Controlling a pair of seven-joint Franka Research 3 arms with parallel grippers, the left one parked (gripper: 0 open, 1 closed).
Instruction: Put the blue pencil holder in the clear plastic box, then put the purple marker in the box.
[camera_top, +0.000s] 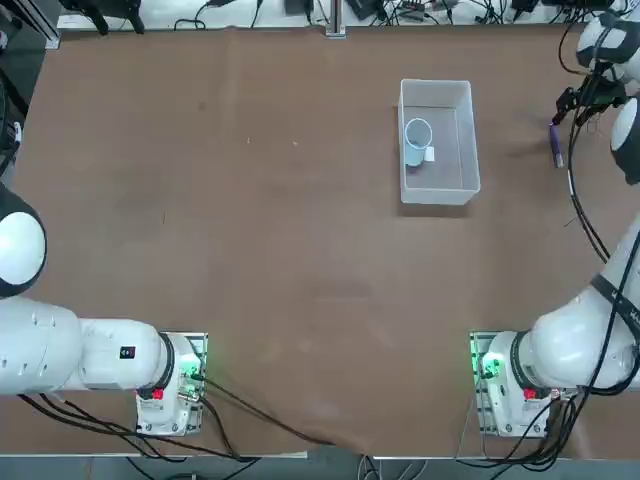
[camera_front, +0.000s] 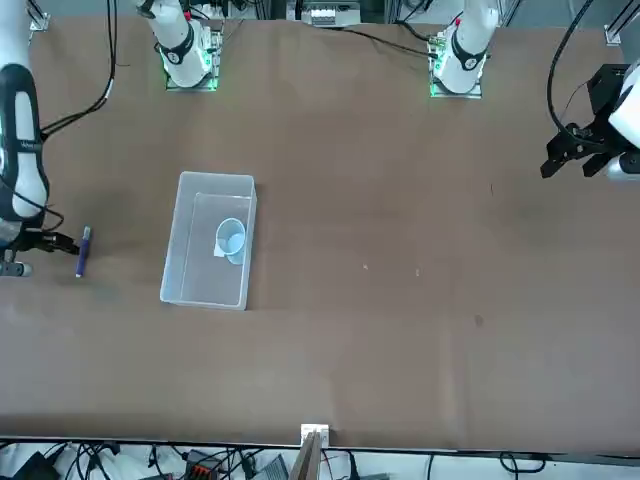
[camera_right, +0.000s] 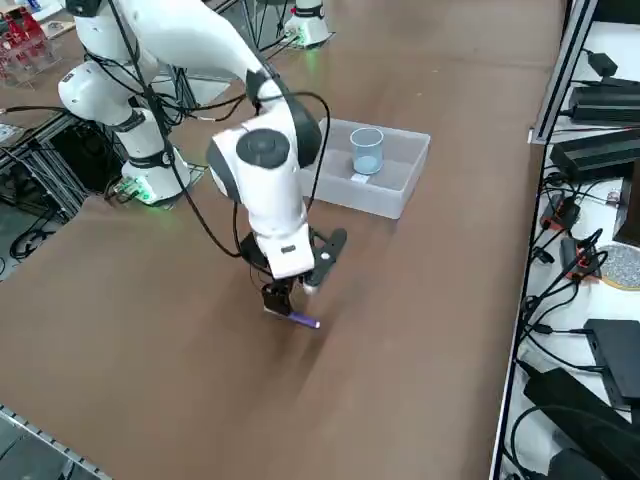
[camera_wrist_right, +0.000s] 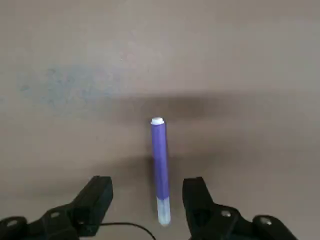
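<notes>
- The first half of the task looks done: the blue pencil holder (camera_top: 417, 141) stands upright inside the clear plastic box (camera_top: 437, 190), next to the white label on the box floor.
- The second half is not yet done: the purple marker (camera_wrist_right: 159, 170) lies flat on the bare table, outside the box.
- The right claw (camera_wrist_right: 148, 195) hangs directly over the marker, fingers spread wide and gripping nothing. The marker's lower end lies in the gap between the two fingers, and its white-capped end points away from the claw.
- From the claw, the box sits well apart, off toward the table's middle, with open tabletop between.
- What is left, as I judge it: close on the marker, lift it, carry it across to the box and let go.
- The wrist view shows the open fingers straddling the marker, with neither visibly touching it; how far above the table they are cannot be told.
- The right side view shows the wrist pointing steeply down at the marker, and it shows the fingers' spread.
- The top and front views show the cup in the box and the marker's distance from it; the claw there is near the picture's edge, its fingers in view.
</notes>
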